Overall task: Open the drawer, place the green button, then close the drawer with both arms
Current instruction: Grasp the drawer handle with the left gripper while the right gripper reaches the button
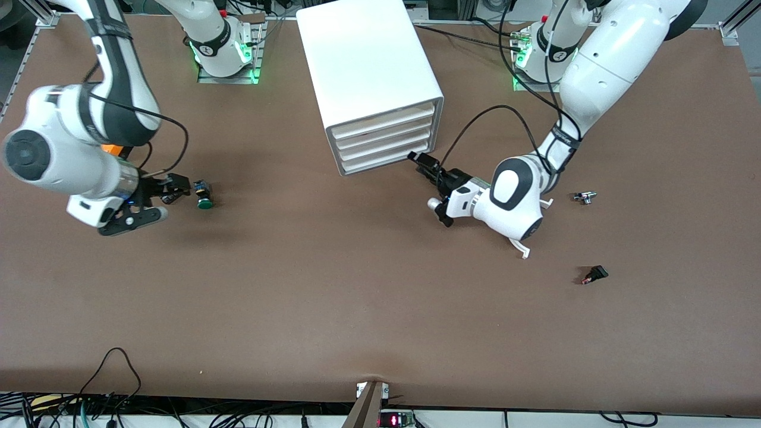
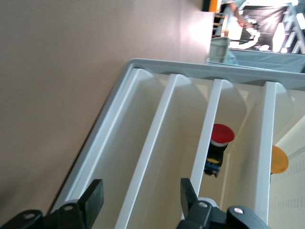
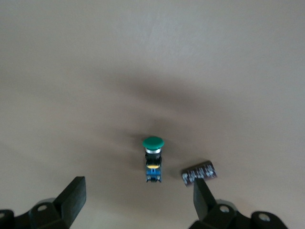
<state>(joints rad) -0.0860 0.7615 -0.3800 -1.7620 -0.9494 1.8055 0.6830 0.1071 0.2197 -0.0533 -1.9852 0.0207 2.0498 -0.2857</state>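
**Both pincers open: one at the drawer unit, one by the green button**

We are looking at a white drawer unit (image 1: 368, 77) sitting on the brown table (image 1: 357, 297), midway between the two arm bases, with its stacked drawer fronts (image 1: 383, 141) facing the front camera. All the drawers are sitting flush in the front view.

We are seeing the left pincer (image 1: 423, 164) reaching low to the corner of the drawer fronts at the left arm's end. In the left wrist view its fingers (image 2: 93, 196) are standing spread apart, with the white drawer edges between and past them, and nothing is being held. Through the gaps we are making out a red-capped button (image 2: 219, 145) inside one drawer and a yellow round piece (image 2: 279, 160) in the next one.

The button (image 1: 204, 194) is lying on its side on the table toward the right arm's end, well apart from the drawer unit, its green cap pointing toward the front camera. The right pincer (image 1: 177, 189) is hanging well above it, fingers (image 3: 72, 194) wide apart and empty. A black ribbed cylinder (image 3: 198, 172) is lying near the button in the right wrist view.

Toward the left arm's end, a small metal part (image 1: 585, 197) and a small black part (image 1: 594, 274) are lying on the table.
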